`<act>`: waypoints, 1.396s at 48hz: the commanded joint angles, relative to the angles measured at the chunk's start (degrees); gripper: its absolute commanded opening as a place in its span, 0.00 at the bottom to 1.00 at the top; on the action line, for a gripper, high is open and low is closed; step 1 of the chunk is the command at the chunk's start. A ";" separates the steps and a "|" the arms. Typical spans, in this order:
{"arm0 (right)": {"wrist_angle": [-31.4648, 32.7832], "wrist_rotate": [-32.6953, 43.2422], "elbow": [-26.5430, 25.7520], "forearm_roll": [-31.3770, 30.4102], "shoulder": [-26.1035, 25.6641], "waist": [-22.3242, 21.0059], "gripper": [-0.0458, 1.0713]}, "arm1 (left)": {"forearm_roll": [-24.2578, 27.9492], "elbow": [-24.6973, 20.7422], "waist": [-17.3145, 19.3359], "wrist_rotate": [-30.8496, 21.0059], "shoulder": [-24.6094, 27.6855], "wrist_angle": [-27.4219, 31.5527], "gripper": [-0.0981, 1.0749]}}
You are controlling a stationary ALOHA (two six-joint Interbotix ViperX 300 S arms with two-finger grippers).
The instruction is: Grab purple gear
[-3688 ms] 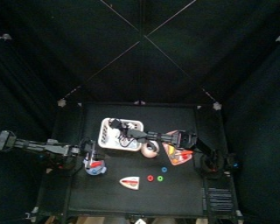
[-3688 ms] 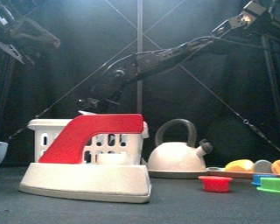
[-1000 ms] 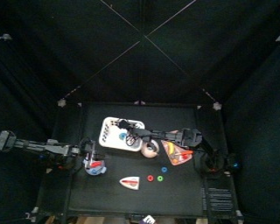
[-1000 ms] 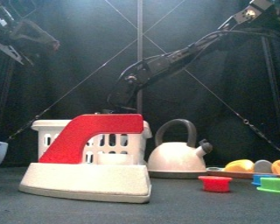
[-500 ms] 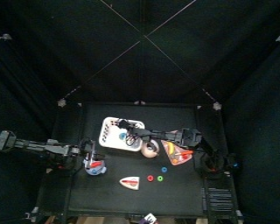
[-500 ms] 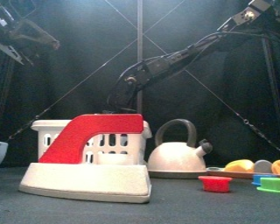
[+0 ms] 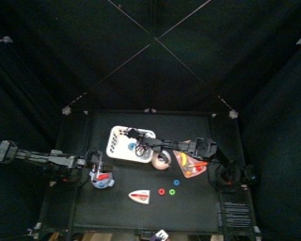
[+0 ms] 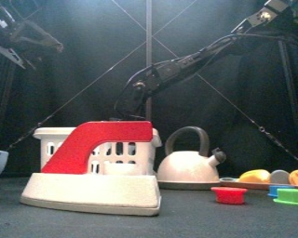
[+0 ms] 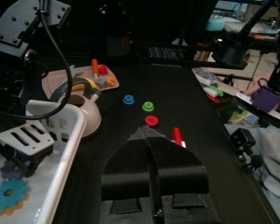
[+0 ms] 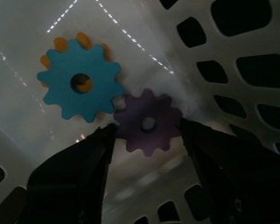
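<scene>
Right gripper [image 10: 146,144] is inside the white basket [image 10: 241,52], jaws spread, one either side of the purple gear [image 10: 147,122], not clamped on it. Blue gear [image 10: 80,80] lies just beyond, touching the purple one. Left gripper [image 9: 156,157] is closed and empty above the desk [image 9: 130,92], well apart from the basket.

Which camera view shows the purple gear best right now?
The right wrist view: the purple gear sits large between the right gripper's open jaws, beside a blue gear inside the white basket. The top, front and left wrist views show the basket, but none shows the purple gear as clearly.
</scene>
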 commanded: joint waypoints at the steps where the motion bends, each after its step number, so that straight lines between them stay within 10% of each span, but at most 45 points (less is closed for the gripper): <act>1: 0.26 0.18 0.18 -0.18 -0.44 -1.32 0.73 | 0.00 -0.79 0.09 0.00 0.09 -0.44 0.06; 67: 5.54 0.35 -5.36 -3.87 -6.50 1.32 0.67 | 0.00 -0.62 0.44 0.00 0.18 -0.26 0.06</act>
